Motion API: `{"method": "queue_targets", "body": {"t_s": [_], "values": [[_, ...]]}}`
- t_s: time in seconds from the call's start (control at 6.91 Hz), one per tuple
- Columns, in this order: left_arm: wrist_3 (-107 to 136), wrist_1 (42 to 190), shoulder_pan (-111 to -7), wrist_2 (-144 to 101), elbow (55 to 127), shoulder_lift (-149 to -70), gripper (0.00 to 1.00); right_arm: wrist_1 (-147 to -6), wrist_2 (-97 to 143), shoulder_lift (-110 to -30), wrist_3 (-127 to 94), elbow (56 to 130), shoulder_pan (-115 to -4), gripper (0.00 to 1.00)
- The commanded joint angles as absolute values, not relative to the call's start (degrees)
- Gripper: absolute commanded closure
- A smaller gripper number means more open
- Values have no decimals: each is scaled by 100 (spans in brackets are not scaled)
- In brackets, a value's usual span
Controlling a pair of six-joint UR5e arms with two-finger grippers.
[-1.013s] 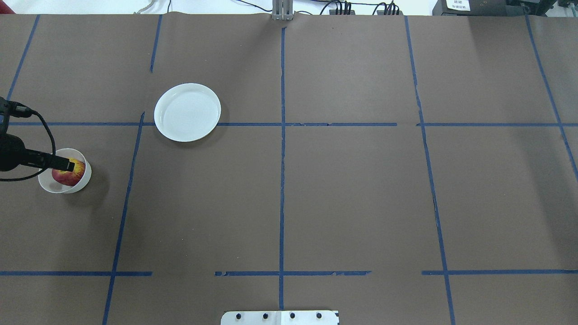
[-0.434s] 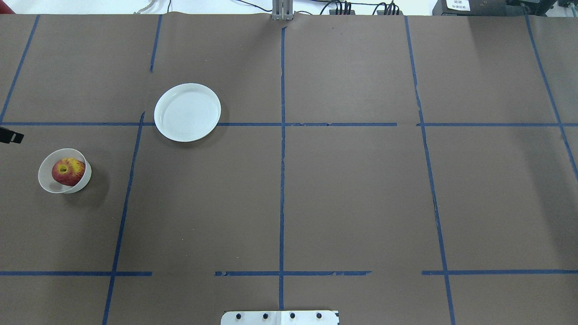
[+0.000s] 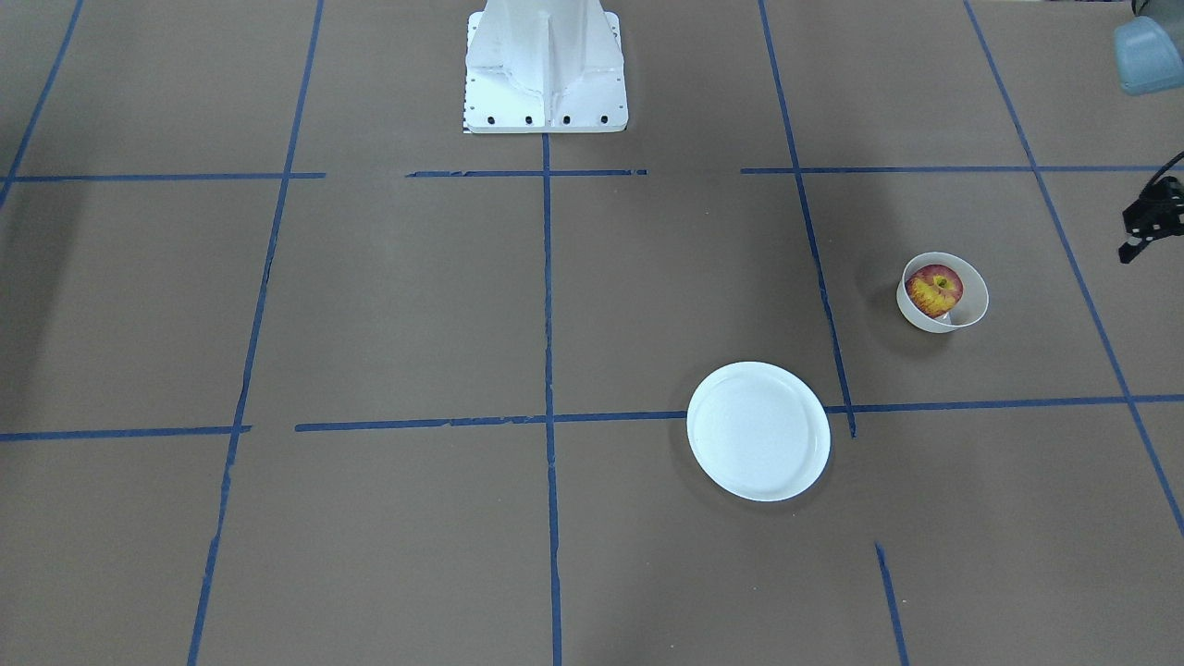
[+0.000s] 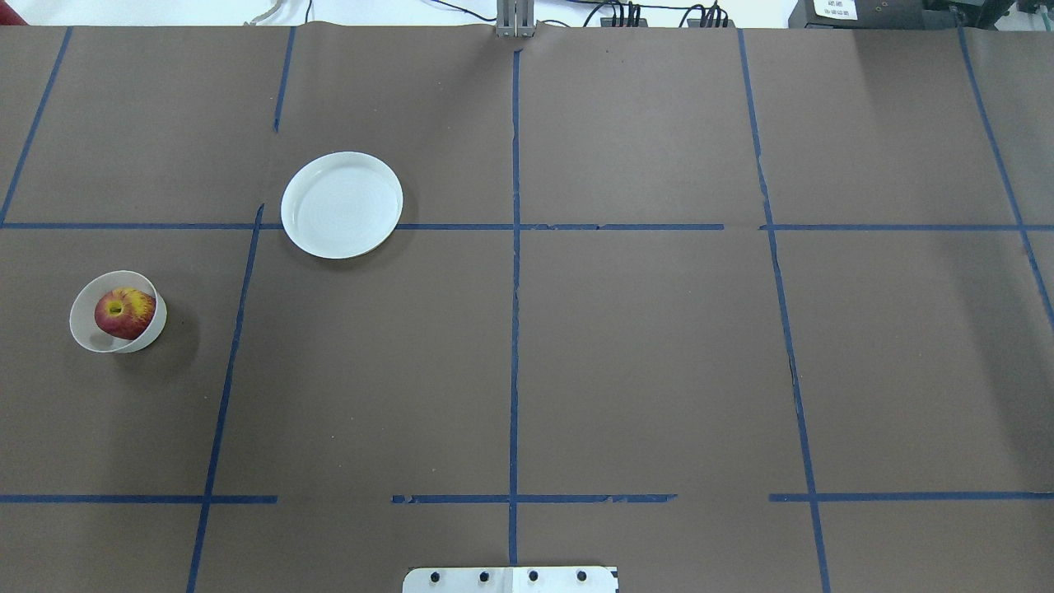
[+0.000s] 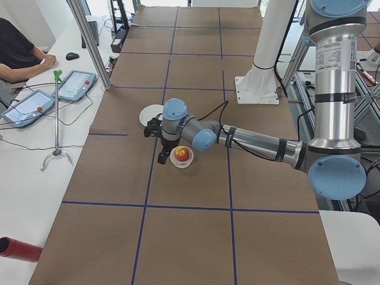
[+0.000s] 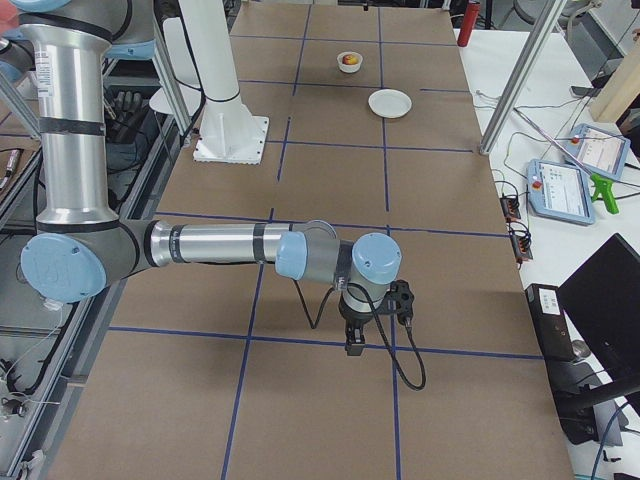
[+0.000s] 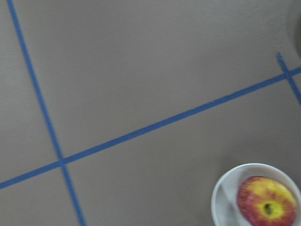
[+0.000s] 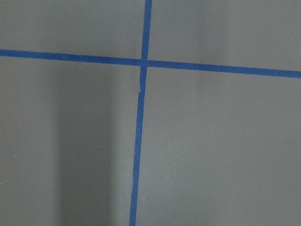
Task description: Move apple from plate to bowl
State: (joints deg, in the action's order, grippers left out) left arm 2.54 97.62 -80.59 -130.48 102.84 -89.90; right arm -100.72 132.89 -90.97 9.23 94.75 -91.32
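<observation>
The red and yellow apple (image 4: 123, 313) lies in the small off-white bowl (image 4: 82, 329) at the table's left side, and nothing holds it. It also shows in the front view (image 3: 934, 289) and in the left wrist view (image 7: 267, 206). The flat white plate (image 4: 342, 204) stands bare, farther back and to the right of the bowl. My left gripper (image 3: 1136, 242) hangs open and empty at the front view's right edge, apart from the bowl (image 3: 973, 310). My right gripper (image 6: 352, 345) hovers far from the dishes over bare table; I cannot tell if it is open or shut.
Brown paper with blue tape lines (image 4: 515, 247) covers the table. The robot's white base (image 3: 546, 65) stands at the near middle edge. Operators' tablets (image 5: 74, 85) and a person sit at a side table beyond the far edge.
My left gripper, which was over the apple in the bowl, has pulled away to the left and left the overhead view. The apple stays in the bowl.
</observation>
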Motion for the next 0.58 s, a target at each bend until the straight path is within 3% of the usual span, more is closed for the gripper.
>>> {"method": "queue_targets", "body": {"t_s": [0.0, 0.43], "values": [[9, 9133, -8621, -13192, 9977, -8992, 0, -10072, 13289, -9097, 923, 9475, -9132, 0], [-9, 9088, -9008, -13395, 9352, -8834, 0, -10072, 13289, -9097, 923, 9475, -9132, 0]]}}
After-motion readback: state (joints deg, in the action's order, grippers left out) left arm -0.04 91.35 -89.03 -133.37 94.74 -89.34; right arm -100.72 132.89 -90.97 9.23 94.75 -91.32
